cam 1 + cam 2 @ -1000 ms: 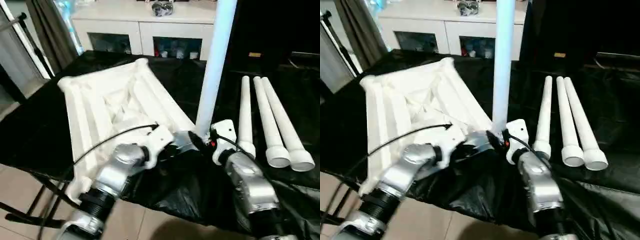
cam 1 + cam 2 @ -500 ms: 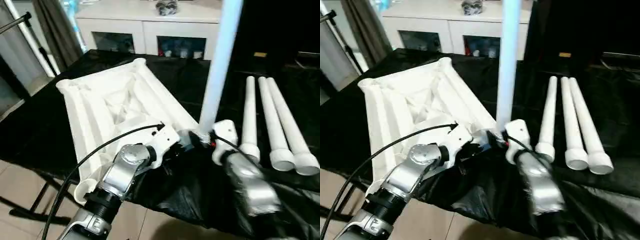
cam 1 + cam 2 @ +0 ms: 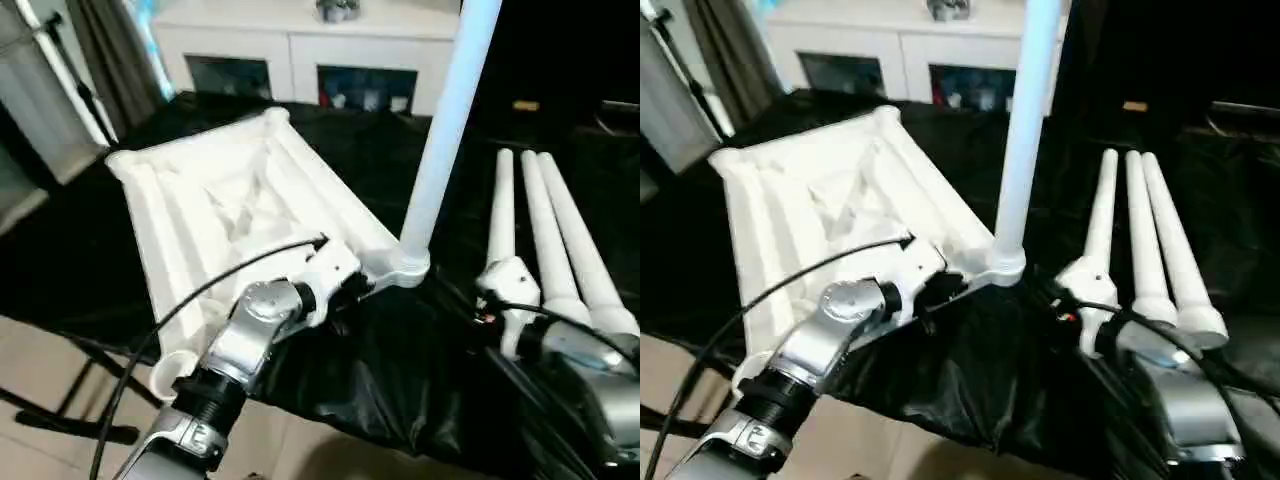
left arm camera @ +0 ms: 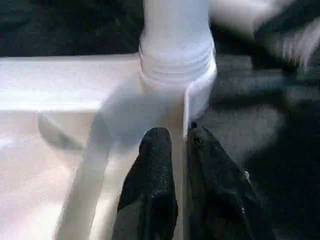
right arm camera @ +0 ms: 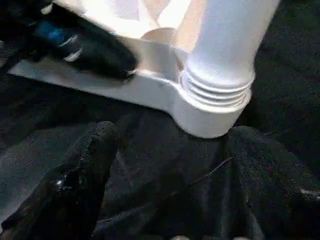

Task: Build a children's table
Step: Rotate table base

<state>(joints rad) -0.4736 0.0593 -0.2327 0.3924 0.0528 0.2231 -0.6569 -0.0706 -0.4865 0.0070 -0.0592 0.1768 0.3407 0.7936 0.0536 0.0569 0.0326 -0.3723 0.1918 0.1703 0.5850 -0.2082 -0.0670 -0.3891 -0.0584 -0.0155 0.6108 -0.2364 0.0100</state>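
We see our left forearm [image 3: 240, 340] at lower left, a silver ribbed cylinder with a black threaded collar, a white wrist housing and a thin black cable looping over it. Our right forearm [image 3: 1175, 385] at lower right matches, with a small red mark.

A table draped in a crinkled black cloth [image 3: 380, 370] is seen carrying everything. The white tabletop [image 3: 215, 215] is laid on the cloth upside down, ribbed underside up, at an angle across the left part, with one rounded corner projecting past the near edge. Three loose white legs [image 3: 545, 240] are laid side by side on the cloth to the right, touching or nearly so, flared ends toward the near edge. Bare cloth is left between the tabletop and the loose legs.
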